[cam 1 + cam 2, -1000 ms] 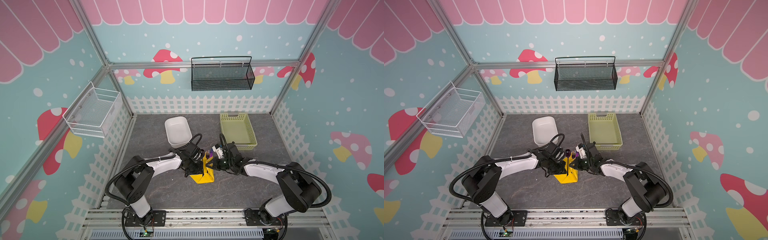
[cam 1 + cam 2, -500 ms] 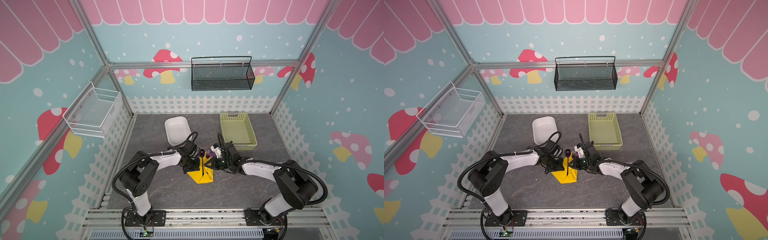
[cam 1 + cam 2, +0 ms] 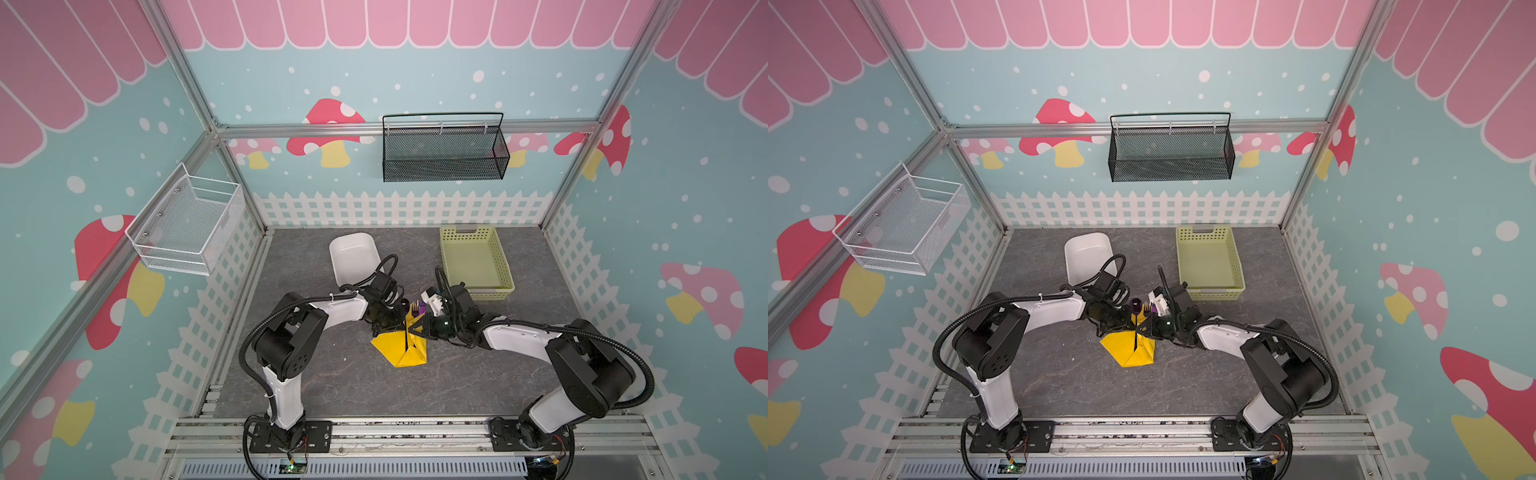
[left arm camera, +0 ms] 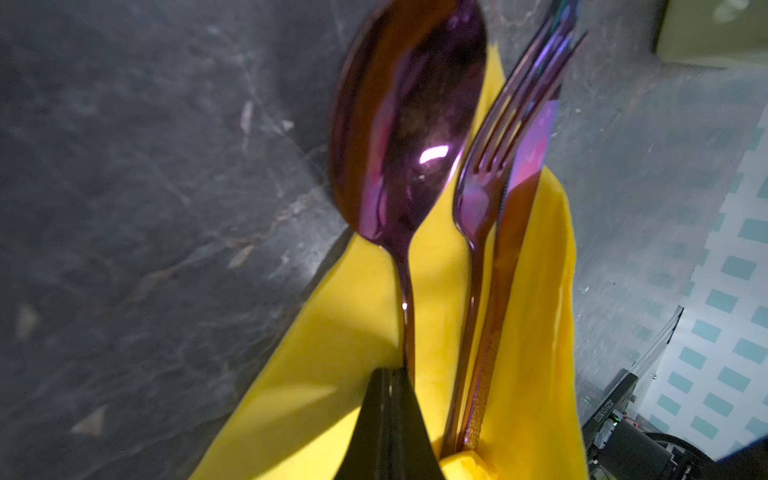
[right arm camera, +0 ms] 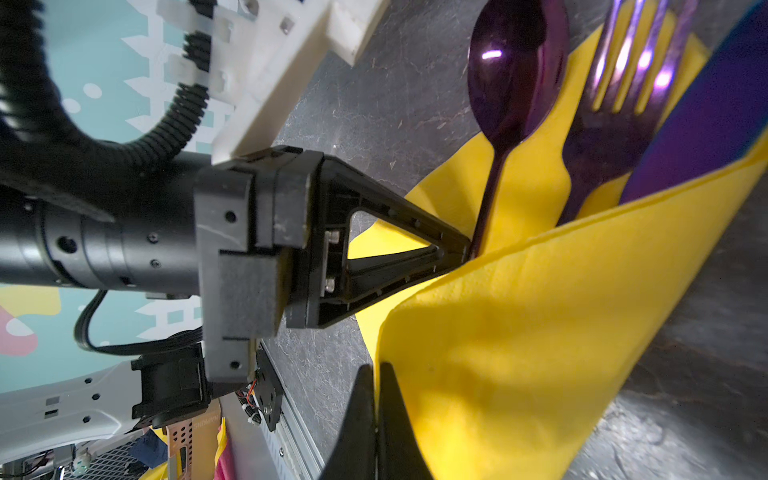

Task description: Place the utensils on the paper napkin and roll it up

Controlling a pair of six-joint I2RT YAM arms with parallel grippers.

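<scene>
Three utensils (image 4: pixel 407 124) on napkin (image 4: pixel 353 332) beside left tool (image 4: pixel 390 382)

You have a plain bright yellow napkin (image 3: pixel 401 353), on it a glossy dark-purple spoon (image 4: pixel 407 124) and fork (image 4: pixel 478 199), a violet knife (image 5: pixel 706 124), beyond the napkin a pale green perforated basket (image 3: pixel 490 293), a white dish (image 3: pixel 353 257), under it a grey marbled tabletop (image 3: pixel 332 374)

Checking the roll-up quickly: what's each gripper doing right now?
Left gripper: closed at the spoon handle, grip unclear.
Right gripper: closed on the paper napkin.

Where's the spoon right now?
In both top views the spoon lies mid-table, robot-side of the white bowl, leftmost utensil on the paper napkin, its head poking past the far edge, fork just right.
</scene>
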